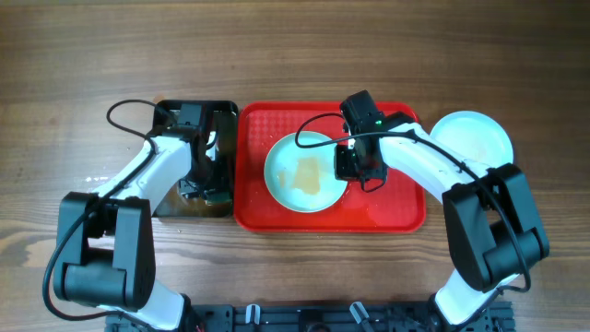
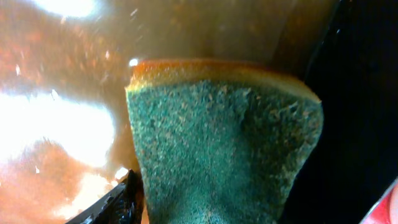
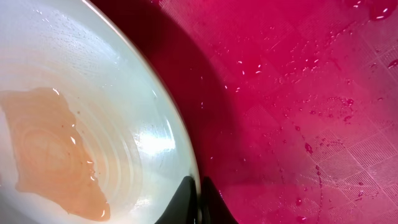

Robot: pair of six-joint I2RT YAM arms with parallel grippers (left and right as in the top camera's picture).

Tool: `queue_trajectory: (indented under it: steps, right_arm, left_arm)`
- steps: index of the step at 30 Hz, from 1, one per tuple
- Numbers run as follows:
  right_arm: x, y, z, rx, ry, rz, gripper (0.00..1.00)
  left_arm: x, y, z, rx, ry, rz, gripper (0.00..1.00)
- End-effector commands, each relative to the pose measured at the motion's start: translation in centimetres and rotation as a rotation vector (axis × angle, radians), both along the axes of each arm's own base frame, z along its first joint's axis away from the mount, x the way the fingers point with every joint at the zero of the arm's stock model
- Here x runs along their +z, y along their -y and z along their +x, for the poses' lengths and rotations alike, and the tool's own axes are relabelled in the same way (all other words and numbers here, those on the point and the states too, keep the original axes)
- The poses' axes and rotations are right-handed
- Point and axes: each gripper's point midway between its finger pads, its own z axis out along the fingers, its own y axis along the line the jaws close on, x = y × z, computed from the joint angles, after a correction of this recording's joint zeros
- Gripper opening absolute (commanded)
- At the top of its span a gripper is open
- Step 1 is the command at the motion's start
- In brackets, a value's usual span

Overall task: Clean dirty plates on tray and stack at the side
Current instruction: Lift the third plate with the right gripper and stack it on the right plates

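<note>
A pale blue-white plate [image 1: 293, 159] with an orange sauce smear lies on the red tray [image 1: 396, 207]. My right gripper [image 1: 348, 163] is shut on this plate's right rim; the right wrist view shows the fingers [image 3: 198, 198] pinching the rim, with the plate [image 3: 118, 106] and smear at left. Another pale plate [image 1: 472, 138] lies on the table right of the tray. My left gripper [image 1: 205, 180] is down in the black tray [image 1: 221, 112], part open at a green-and-yellow sponge [image 2: 224, 143] that fills the left wrist view. A third plate is not in view.
The black tray holds brownish water [image 2: 56, 124]. Water droplets dot the red tray's surface [image 3: 311, 93]. Wooden table [image 1: 83, 74] surrounds both trays.
</note>
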Motion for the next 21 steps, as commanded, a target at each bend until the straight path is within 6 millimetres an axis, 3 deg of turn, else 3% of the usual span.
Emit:
queue_trajectory:
  steps: [1,5,6,7,8,12,15,16,18,19,21]
  right_arm:
    - [-0.1,0.6,-0.1,0.024,0.011,-0.039,0.04]
    - [-0.1,0.6,-0.1,0.024,0.012,-0.038,0.04]
    - [-0.1,0.6,-0.1,0.024,0.013,-0.038,0.04]
    - [-0.1,0.6,0.0,0.024,0.013,-0.038,0.04]
    - [-0.1,0.6,0.0,0.024,0.013,-0.038,0.04]
    - [-0.1,0.6,0.0,0.024,0.014,-0.038,0.04]
    - [-0.1,0.6,0.0,0.024,0.014,-0.038,0.05]
    - [-0.1,0.6,0.0,0.024,0.014,-0.037,0.05]
    - [-0.1,0.6,0.0,0.023,0.015,-0.037,0.05]
    - [-0.1,0.6,0.0,0.023,0.015,-0.036,0.05]
    - [-0.1,0.5,0.0,0.024,0.014,-0.033,0.05]
  left_arm:
    - [-0.7,1.0,-1.4,-0.005,-0.058,-0.052,0.56]
    - [-0.8,1.4,-1.3,-0.007,-0.054,-0.073,0.46]
    - [-0.8,1.4,-1.3,-0.009,-0.051,-0.074,0.36]
    - [-0.8,1.5,-1.2,-0.012,-0.048,-0.074,0.15]
    - [-0.8,1.5,-1.2,-0.012,-0.048,-0.074,0.04]
    - [-0.9,1.2,-0.9,-0.012,-0.035,-0.054,0.04]
    - [-0.5,-1.2,0.9,-0.005,0.032,0.082,0.04]
    - [-0.3,-1.7,1.6,-0.001,0.053,0.109,0.16]
    - [0.1,-1.6,3.0,0.002,0.105,0.113,0.25]
    - [0.1,-1.6,3.5,0.002,0.124,0.109,0.35]
    - [0.2,-1.5,3.6,0.003,0.129,0.109,0.38]
